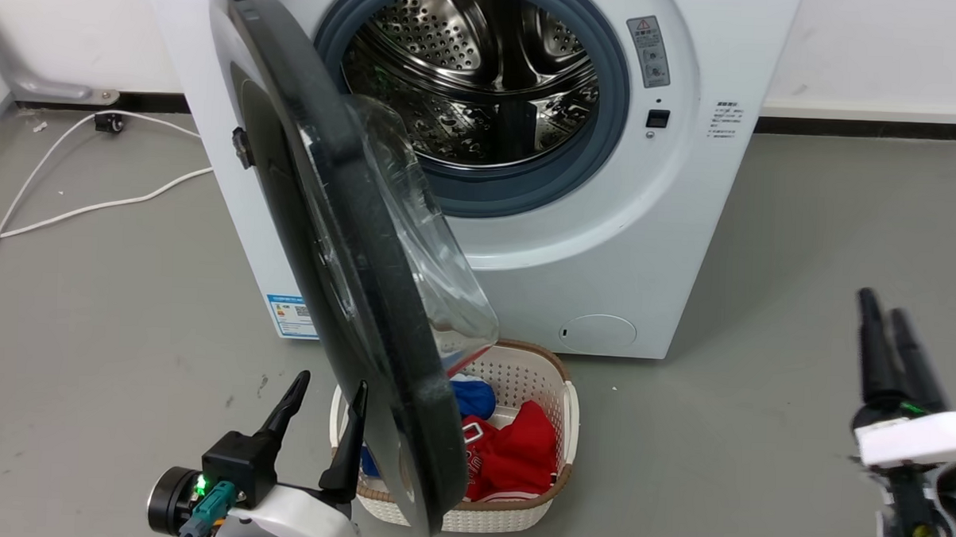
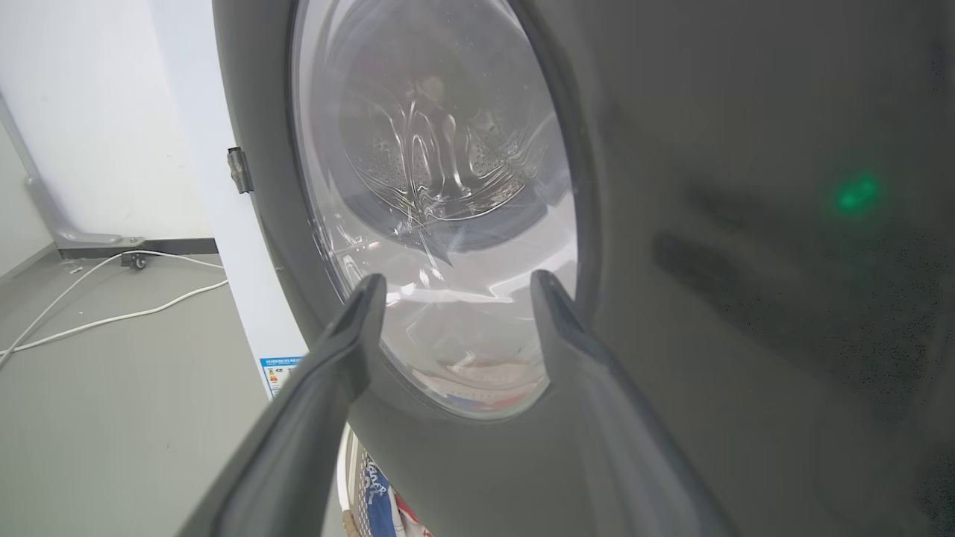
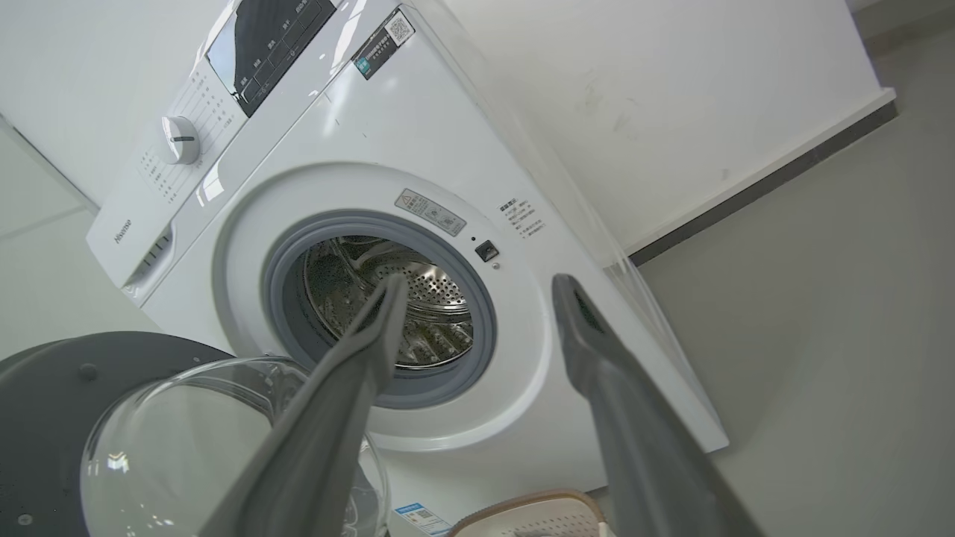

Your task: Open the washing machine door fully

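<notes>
Head view: the washing machine point(image 1: 645, 250) fills the upper centre, steel drum point(image 1: 477, 70) exposed inside the grey rubber ring point(image 1: 611, 90). The washing machine door point(image 1: 329, 216) stands swung out on its left-side hinge. It is seen nearly edge-on, running from upper left to lower centre, with the glass bowl point(image 1: 438, 283) bulging toward the right. Its lower end hangs over a white laundry basket point(image 1: 572, 415) holding a red garment point(image 1: 519, 453).

Left gripper point(image 1: 331, 383), lower left: fingers spread, nothing between them, inner finger just beside the door's lower edge; contact cannot be told. In the left wrist view the spread tips point at the door's outer face.

Right gripper point(image 1: 882, 306), lower right, well apart from the door. In the right wrist view its fingers are parted and empty.

A white cable point(image 1: 90, 207) lies on the floor, left.
</notes>
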